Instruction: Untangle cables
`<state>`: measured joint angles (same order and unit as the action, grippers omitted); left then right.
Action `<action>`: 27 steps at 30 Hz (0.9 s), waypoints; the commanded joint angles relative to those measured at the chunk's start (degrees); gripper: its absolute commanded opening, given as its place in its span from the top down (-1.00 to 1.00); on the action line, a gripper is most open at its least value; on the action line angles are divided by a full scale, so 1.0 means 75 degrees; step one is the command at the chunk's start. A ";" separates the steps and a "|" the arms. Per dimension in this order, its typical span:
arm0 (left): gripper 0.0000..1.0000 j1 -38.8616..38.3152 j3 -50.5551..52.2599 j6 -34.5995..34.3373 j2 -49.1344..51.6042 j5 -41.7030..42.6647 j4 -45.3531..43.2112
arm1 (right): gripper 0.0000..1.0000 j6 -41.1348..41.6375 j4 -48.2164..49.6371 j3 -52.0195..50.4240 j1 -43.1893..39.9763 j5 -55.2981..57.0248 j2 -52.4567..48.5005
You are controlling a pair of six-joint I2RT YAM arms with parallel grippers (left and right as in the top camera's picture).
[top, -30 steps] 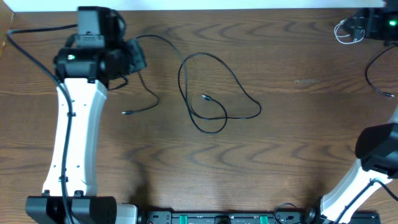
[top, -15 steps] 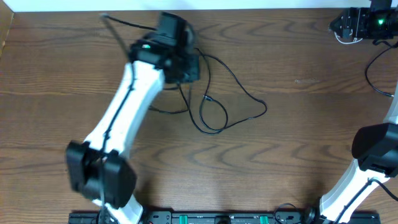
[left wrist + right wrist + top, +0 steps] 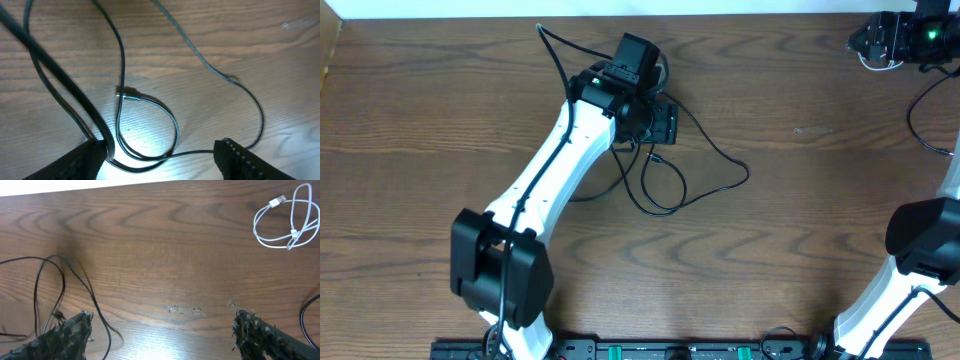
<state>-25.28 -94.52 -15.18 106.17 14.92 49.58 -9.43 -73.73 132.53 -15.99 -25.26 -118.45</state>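
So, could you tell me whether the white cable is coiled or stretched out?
Coiled: the right wrist view shows the white cable lying in loose, overlapping loops.

No writing, label, brand mark, number or sign can be read in any view. None can be made out on the black cables [image 3: 176, 131], the white cable [image 3: 275, 202], the white arm link [image 3: 550, 170] or the wooden bench [image 3: 800, 230].
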 commanded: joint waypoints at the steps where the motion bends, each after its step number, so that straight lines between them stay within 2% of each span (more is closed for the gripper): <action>1: -0.57 0.0017 -0.0297 0.0312 -0.0938 0.0000 0.0032 | -0.78 0.0111 -0.0061 -0.0029 0.0035 -0.0064 0.0006; 6: -0.70 0.0017 -0.0297 0.0358 -0.1708 0.0000 0.0052 | -0.79 0.0108 -0.0067 -0.0029 0.0286 -0.0055 0.0006; 15: -0.74 0.0224 -0.0297 0.0356 -0.2801 -0.0023 0.0061 | -0.80 0.0114 -0.0131 -0.0029 0.0836 -0.0055 0.0006; 19: -0.75 0.0624 -0.0297 0.0353 -0.3244 -0.0029 0.0064 | -0.78 0.0230 -0.0210 -0.0038 0.1259 -0.0055 0.0006; 20: -0.86 0.0769 -0.0297 0.0329 -0.3348 -0.0079 0.0064 | -0.78 0.0271 -0.0227 -0.0047 0.1402 -0.0052 0.0006; 27: -0.89 0.2229 -0.0297 0.0125 -0.3765 -0.0495 0.0236 | -0.74 0.0621 -0.0105 -0.0087 0.2567 -0.0003 -0.0254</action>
<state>-12.84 -95.61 -13.56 78.85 13.32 50.72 -7.25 -74.96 132.46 -0.45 -25.08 -118.63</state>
